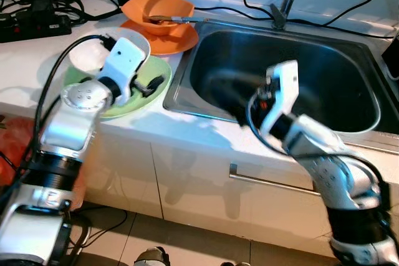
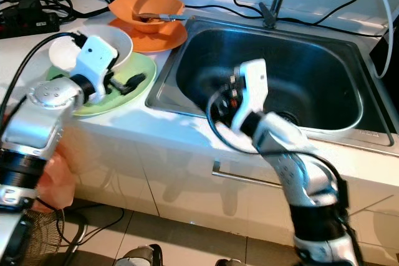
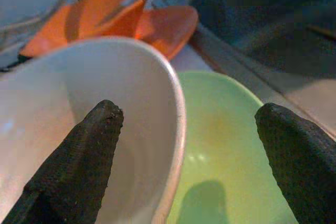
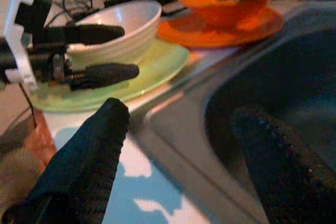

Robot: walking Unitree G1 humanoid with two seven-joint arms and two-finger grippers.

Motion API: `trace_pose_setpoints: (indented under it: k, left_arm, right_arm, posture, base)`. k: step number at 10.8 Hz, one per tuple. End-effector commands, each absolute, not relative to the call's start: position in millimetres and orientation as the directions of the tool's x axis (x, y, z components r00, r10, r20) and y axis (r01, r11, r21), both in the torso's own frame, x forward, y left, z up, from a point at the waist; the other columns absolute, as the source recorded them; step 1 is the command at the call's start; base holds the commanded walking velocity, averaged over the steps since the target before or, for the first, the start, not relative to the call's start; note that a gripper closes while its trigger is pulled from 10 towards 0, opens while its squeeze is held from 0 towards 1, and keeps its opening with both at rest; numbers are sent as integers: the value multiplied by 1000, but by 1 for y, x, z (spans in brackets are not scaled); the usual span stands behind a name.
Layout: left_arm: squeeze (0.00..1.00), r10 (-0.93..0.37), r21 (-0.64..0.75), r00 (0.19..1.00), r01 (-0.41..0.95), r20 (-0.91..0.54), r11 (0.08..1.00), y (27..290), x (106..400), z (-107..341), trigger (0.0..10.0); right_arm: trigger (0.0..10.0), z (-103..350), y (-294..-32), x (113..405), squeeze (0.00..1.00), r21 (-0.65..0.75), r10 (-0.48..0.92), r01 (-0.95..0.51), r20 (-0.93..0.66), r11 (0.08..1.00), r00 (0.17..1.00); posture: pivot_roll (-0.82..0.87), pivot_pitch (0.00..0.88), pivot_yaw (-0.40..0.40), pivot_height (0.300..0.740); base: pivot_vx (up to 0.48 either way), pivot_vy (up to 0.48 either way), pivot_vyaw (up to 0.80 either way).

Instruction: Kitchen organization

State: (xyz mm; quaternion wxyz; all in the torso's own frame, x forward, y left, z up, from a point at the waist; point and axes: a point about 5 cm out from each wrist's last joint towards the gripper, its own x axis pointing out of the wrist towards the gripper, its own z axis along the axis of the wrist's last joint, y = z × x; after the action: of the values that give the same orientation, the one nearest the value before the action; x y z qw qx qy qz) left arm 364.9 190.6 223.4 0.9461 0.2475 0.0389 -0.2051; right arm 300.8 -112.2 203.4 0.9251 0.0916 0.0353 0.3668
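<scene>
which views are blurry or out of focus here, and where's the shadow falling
Left eye view: right gripper smeared dark over the sink. Left wrist view: near fingers and white bowl soft. Right wrist view: fingers blurred, left gripper sharper. Right eye view: arm shadows on the cabinet front.

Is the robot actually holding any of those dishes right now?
No. The left tool is open astride the white bowl's rim, not clamped. The right tool hangs open over the sink edge.
</scene>
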Motion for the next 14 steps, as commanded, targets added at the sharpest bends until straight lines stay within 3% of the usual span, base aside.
trace_pose_setpoints:
  k: [1, 4, 6, 7, 14]
  left_arm:
    - [0, -364, 458, 902, 431, -231, 777, 192, 367, 219, 10000]
    - [0, -356, 478, 888, 457, -291, 750, 204, 369, 223, 10000]
    - [0, -355, 471, 880, 470, -316, 746, 212, 369, 226, 627]
    - [0, -356, 466, 877, 475, -324, 747, 213, 369, 225, 0]
    - [0, -387, 451, 851, 518, -355, 726, 213, 366, 220, 0]
  right_arm:
    - [10000, 203, -109, 295, 0, 188, 714, -700, -13, 689, 700]
    - [10000, 202, -110, 292, 0, 176, 719, -705, -32, 687, 694]
    - [10000, 202, -109, 293, 0, 170, 716, -702, -32, 691, 697]
    - [10000, 202, -109, 293, 0, 169, 716, -702, -33, 692, 698]
    - [10000, 199, -110, 293, 0, 171, 715, -700, -41, 693, 698]
  posture:
    - [79, 78, -46, 740]
    - [82, 74, -45, 740]
    - [82, 69, -43, 740]
    - [81, 67, -44, 740]
    - [81, 66, -41, 740]
  base:
    - [0, 0, 0]
    - [0, 0, 0]
    - [0, 0, 0]
    - [0, 0, 0]
    - [0, 0, 0]
